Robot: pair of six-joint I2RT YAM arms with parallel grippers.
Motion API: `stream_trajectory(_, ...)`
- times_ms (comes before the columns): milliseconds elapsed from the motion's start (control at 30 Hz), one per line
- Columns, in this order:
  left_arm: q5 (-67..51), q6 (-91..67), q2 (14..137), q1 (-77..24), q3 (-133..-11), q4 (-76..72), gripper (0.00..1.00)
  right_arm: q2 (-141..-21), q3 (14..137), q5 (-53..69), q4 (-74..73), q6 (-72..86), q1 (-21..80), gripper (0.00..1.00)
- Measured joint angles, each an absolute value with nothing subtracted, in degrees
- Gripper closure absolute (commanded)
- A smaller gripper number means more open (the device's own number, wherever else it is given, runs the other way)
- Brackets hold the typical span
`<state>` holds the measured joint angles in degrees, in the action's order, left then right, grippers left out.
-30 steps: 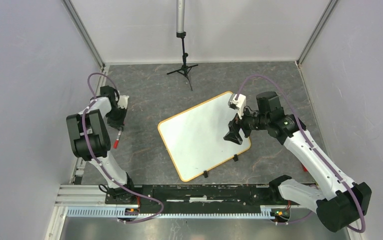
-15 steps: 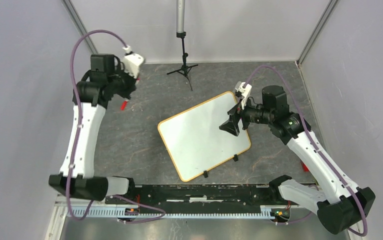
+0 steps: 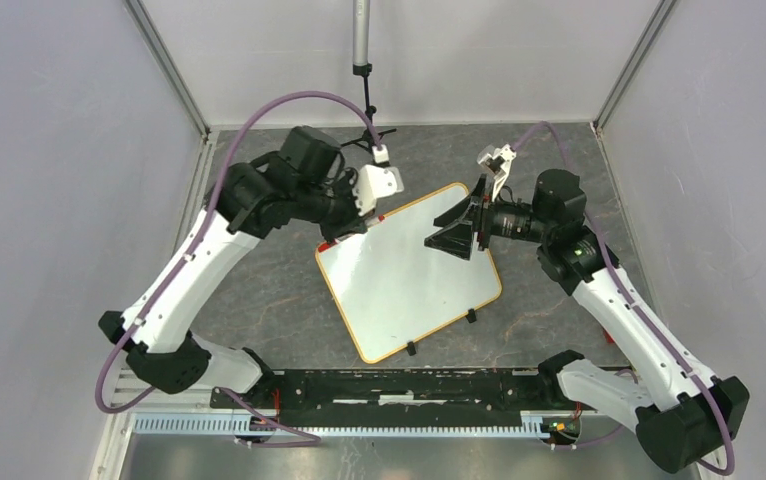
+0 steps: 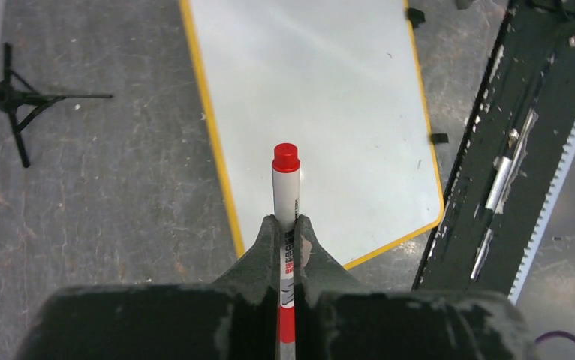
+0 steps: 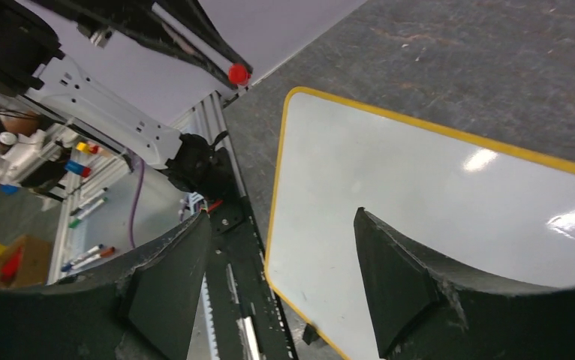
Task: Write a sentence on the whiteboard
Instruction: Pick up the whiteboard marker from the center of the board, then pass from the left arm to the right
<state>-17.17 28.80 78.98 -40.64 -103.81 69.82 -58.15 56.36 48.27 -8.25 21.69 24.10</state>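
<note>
A blank whiteboard point(image 3: 404, 275) lies flat on the table point(image 3: 269, 270). The left claw point(image 4: 286, 229) pinches a capped red marker point(image 4: 285, 184) above the board's far left corner. The right claw point(image 5: 283, 225) hangs spread over its far right edge. The board looks light, stiff and slick, best pinned at its frame.

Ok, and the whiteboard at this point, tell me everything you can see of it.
The whiteboard is a white rectangle with rounded corners, a thin orange frame and two black clip feet on its near-right edge. It lies flat on the grey table, turned diagonally, glossy and blank: no writing shows. The open right tool hangs over its far-right part; contact cannot be judged.
</note>
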Motion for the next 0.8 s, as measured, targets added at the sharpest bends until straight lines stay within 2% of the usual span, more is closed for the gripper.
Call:
stream_trajectory(267, -12.1, 31.4, 82.8, -50.3, -105.3, 73.2, 0.98, -59.6, 52.9, 51.7, -0.1, 32.8, 24.7, 0.29)
stream_trajectory(500, -8.9, 31.4, 84.8, -54.2, -109.6, 74.1, 0.98, -60.7, 52.7, 52.5, 4.6, 37.5, 26.0, 0.37)
stream_trajectory(800, -4.8, 32.4, 87.2, -57.9, -110.4, 74.6, 0.98, -61.6, 52.6, 52.5, 7.9, 40.8, 27.0, 0.41)
